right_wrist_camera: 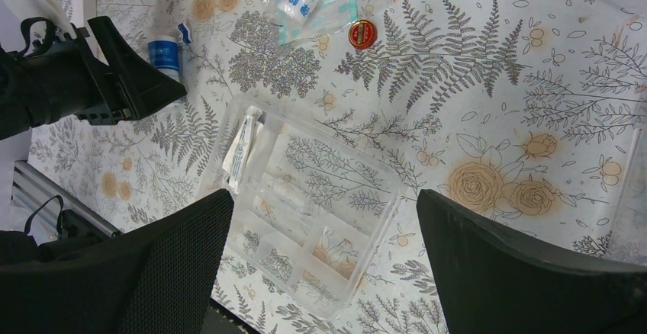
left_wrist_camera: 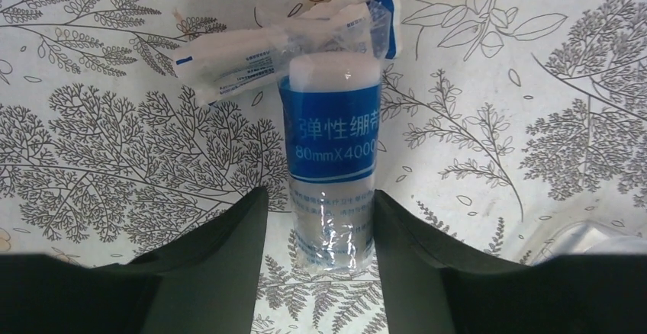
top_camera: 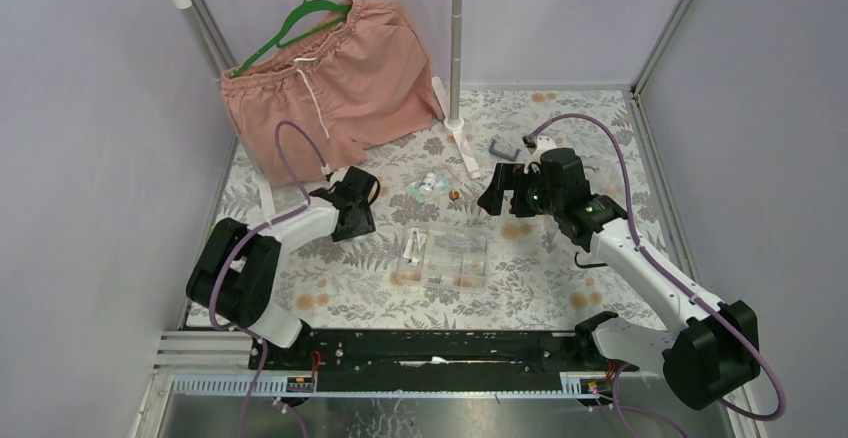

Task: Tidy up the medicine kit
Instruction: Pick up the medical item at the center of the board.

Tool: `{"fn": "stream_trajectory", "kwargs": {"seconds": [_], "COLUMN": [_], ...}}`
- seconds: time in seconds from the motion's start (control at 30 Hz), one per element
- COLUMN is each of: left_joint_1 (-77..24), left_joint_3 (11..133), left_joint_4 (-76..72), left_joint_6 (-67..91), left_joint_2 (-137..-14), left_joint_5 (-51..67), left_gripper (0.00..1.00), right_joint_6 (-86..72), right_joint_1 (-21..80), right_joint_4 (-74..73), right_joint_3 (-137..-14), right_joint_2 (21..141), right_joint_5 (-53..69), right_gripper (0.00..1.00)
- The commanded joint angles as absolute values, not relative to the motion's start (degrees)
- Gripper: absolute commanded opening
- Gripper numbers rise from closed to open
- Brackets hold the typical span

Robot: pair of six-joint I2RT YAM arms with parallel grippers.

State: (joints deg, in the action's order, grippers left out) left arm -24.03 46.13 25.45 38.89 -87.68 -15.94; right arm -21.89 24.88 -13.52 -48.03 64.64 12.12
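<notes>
left gripper (left_wrist_camera: 319,195) straddling the bandage roll (left_wrist_camera: 329,136), and here's the worry: the roll is wrapped in slick, crinkly film and only its near end sits between the fingers. a squeeze could catch wrapper rather than roll, and it squirts out forward or droops on the lift. the loose sachets (left_wrist_camera: 252,63) touch its far end and could get dragged along.

jaws partly spread: one finger looks to be against the film, a sliver of counter (left_wrist_camera: 114,143) shows beside the other. i'd call that not clamped, nothing carried.

the roll lies flat on the counter, apart from the medicine kit (top_camera: 470,258), the clear compartment box nearer the middle with a sachet or two at one end.

right gripper (right_wrist_camera: 324,204) hangs above that box, spread wide, empty. could get crowded if both arms reach in.
</notes>
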Motion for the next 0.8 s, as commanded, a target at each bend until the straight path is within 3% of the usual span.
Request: {"fn": "stream_trajectory", "kwargs": {"seconds": [0.0,0.3,0.4,0.57,0.77], "left_joint_1": [-23.56,-23.38,-23.38,-25.97,-37.21], "left_joint_3": [47.29,51.52,54.25,60.3,65.77], "left_joint_4": [22.36,23.5,23.99,24.3,28.73], "left_joint_6": [36.61,29.92,25.3,11.16,1.38], "left_joint_2": [-88.99,-89.72,-88.83,-87.34,-89.0], "left_joint_5": [-18.03,-15.64,-11.15,9.35,14.84], "left_gripper": [0.56,0.33,0.31,0.31,0.26], "right_joint_6": [-21.3,-21.66,-21.79,-21.67,-21.84], "right_joint_1": [25.22,25.17,25.2,25.22,25.21], "right_joint_4": [-13.83,-13.59,-13.64,-13.63,-13.62], "right_joint_3": [-50.62,-49.44,-49.22,-49.3,-49.44], "right_joint_2": [63.33,62.33,61.99,62.15,62.2], "right_joint_5": [12.92,12.83,12.68,12.63,12.42], "right_gripper": [1.0,1.0,1.0,1.0,1.0]}}
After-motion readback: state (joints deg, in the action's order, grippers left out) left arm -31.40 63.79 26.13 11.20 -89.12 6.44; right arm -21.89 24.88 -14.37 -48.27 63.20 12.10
